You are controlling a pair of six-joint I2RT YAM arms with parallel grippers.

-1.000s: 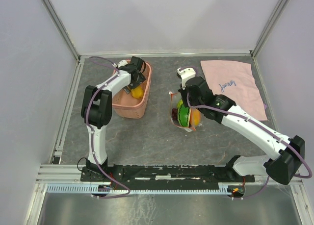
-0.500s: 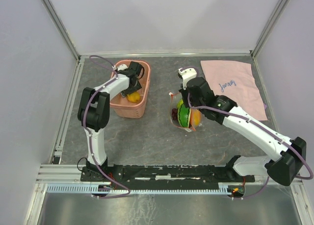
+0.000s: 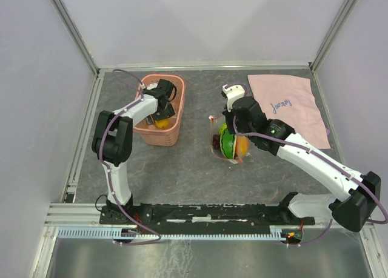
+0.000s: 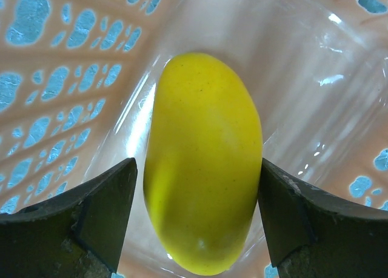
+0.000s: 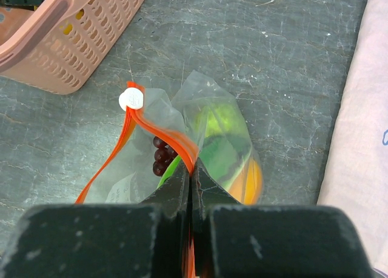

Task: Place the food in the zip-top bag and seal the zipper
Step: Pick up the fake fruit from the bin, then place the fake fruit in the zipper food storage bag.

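A yellow fruit (image 4: 203, 163) lies in the pink basket (image 3: 151, 135). My left gripper (image 4: 197, 172) is open and reaches down into the basket, one jaw on each side of the fruit, with a thin gap on the left. My right gripper (image 5: 191, 175) is shut on the red-orange zipper (image 5: 160, 135) of the clear zip-top bag (image 5: 212, 132) and holds its mouth up. The white slider (image 5: 130, 99) sits at the strip's far end. Dark grapes (image 5: 160, 160), a green piece (image 5: 218, 123) and an orange fruit (image 5: 251, 181) are inside the bag.
The pink cloth (image 3: 291, 108) with script writing lies at the back right, close to the bag. The basket stands at the back left, a short way left of the bag (image 3: 229, 146). Metal frame rails border the table.
My left gripper has moved across inside the basket, to the yellow fruit. My right gripper and the bag have barely moved.
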